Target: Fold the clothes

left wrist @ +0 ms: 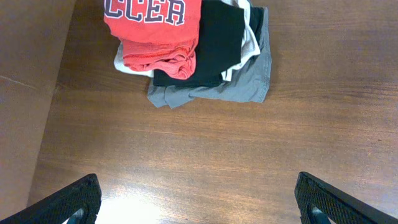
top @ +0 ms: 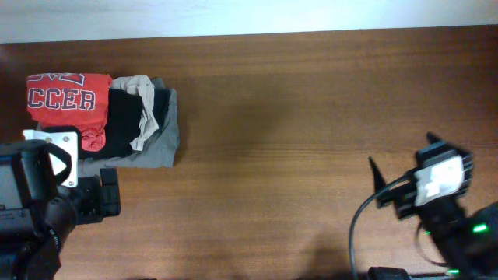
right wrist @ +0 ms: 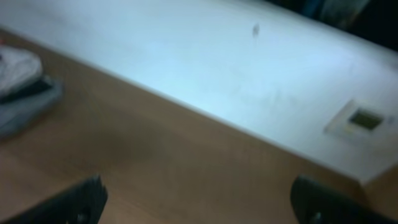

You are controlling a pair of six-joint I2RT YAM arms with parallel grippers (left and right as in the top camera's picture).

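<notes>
End effector on left arm (left wrist: 196,194) wide open, empty, right end effector (right wrist: 198,194) likewise, T-shirt (top: 66,98) untouched

The overhead view is evenly lit and sharp except for the blurred right arm; the desk (top: 296,117) shows only a soft darker patch near its middle. The left wrist view is also sharp: the lettering on the red-orange T-shirt (left wrist: 155,25) reads clearly, and a bright white glare lies on the wood at the near left. The right wrist view is blurred everywhere, with a cool bluish tint, and the pale surface (right wrist: 217,74) beyond the desk looks washed out
</notes>
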